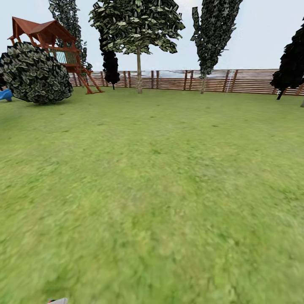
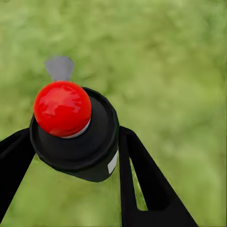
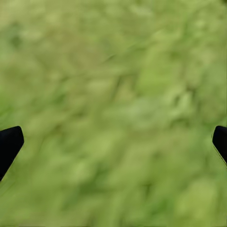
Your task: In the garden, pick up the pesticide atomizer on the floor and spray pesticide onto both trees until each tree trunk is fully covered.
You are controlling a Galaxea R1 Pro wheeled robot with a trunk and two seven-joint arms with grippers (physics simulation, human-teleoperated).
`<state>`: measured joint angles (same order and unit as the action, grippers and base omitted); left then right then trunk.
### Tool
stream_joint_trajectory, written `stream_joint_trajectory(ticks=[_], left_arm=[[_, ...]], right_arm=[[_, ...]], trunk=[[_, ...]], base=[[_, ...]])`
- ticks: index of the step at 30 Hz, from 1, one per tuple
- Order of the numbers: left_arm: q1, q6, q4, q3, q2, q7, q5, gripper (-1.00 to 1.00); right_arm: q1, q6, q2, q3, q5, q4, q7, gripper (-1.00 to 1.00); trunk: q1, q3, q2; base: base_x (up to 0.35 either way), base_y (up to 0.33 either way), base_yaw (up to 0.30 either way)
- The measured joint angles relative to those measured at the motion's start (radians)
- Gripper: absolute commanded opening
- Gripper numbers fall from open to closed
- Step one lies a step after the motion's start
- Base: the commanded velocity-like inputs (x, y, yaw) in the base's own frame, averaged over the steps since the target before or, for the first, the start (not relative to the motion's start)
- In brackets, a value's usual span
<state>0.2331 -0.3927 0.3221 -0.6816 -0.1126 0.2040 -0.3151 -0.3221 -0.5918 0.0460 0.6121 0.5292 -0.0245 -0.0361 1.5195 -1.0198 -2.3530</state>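
From the head camera a wide lawn [image 1: 160, 181] runs back to a brown slatted fence [image 1: 249, 81]. A wooden play tower [image 1: 50, 40] stands at the far left behind a round dark bush [image 1: 36, 72], and a leafy tree with a thin pale trunk [image 1: 139, 69] rises just in front of the fence, flanked by dark narrow trees [image 1: 213, 33]. At the lower edge of this view a small grey tip [image 1: 58, 301] peeks in; what it belongs to I cannot tell.

In the left wrist view the left gripper [image 2: 75, 142] pinches the pesticide atomizer [image 2: 75, 135] — black fingers [image 2: 142, 179] pressed against either side of its black collar, the red cap facing the camera, a grey nozzle beyond it, blurred grass behind.

In the right wrist view the right gripper [image 3: 113, 142] holds nothing — its dark fingertips [image 3: 9, 144] sit at opposite edges, spread wide over grass
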Motion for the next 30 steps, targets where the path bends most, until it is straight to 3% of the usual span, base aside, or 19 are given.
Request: stream_joint_trajectory(ticks=[30], left_arm=[[0.000,0.000,0.000,-0.001,-0.002,0.000,-0.004,-1.00]], right_arm=[[0.000,0.001,0.000,0.000,0.000,0.000,0.000,1.00]], trunk=[[0.000,0.000,0.000]], base=[[0.341,0.000,0.000]])
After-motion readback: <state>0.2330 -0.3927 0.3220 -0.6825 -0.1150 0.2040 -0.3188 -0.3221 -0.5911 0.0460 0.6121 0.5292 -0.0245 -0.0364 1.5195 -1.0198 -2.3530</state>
